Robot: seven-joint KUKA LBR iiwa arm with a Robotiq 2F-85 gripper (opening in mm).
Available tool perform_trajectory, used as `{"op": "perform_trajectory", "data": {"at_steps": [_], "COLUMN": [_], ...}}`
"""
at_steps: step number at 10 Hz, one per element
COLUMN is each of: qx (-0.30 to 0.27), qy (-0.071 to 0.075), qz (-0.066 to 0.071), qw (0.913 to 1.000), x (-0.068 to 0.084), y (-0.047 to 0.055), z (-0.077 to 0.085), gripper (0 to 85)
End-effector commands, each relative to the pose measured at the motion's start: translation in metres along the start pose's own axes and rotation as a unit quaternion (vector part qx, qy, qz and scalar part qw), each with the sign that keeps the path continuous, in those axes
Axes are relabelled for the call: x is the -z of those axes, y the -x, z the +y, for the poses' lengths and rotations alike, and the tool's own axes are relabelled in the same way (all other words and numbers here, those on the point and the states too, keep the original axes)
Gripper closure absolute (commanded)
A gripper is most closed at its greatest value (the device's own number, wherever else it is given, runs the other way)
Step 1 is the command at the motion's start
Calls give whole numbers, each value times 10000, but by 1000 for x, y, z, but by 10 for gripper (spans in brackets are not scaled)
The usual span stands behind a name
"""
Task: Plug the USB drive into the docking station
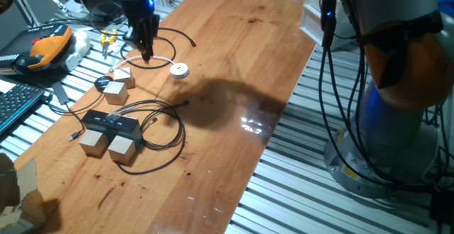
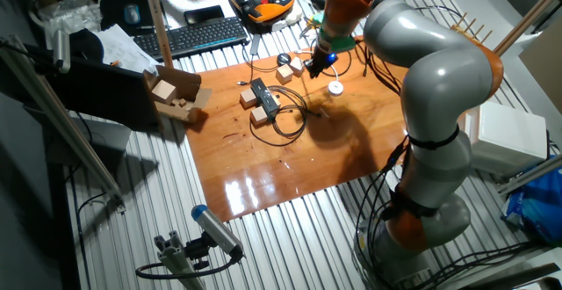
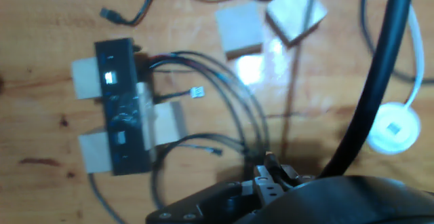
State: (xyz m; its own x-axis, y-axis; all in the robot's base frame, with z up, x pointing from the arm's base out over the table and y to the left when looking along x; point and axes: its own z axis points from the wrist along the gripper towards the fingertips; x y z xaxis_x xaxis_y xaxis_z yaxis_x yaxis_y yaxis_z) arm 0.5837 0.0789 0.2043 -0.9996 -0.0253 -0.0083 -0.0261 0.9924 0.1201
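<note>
Wooden table [image 1: 234, 64], docking station [image 3: 122, 108] lit only in hand view, pincer [image 1: 147, 55] nearly closed, whether holding something unclear

Pale wooden cubes [image 1: 122, 149], white round puck [image 1: 179, 69], black keyboard [image 2: 200, 35], orange pendant [image 1: 46, 46]

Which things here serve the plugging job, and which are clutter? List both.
Job: docking station, claw.
Clutter: wooden cubes, white round disc, keyboard, orange handset. The USB drive itself cannot be made out.
</note>
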Motion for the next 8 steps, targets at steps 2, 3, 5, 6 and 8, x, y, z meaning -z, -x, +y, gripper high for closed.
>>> {"op": "perform_trajectory", "data": {"at_steps": [2, 3, 5, 6, 8], "qx": [-288, -441, -633, -565, -433], "qy": [3, -29, -115, -184, 7], "qz": [56, 63, 75, 96, 187], "qw": [9996, 9990, 9979, 9982, 9989], "x": [-11, -16, -18, -17, -16], "y": [-14, -24, -29, -27, -26], "z": [19, 28, 32, 30, 30], "gripper": [850, 850, 850, 850, 850]}}
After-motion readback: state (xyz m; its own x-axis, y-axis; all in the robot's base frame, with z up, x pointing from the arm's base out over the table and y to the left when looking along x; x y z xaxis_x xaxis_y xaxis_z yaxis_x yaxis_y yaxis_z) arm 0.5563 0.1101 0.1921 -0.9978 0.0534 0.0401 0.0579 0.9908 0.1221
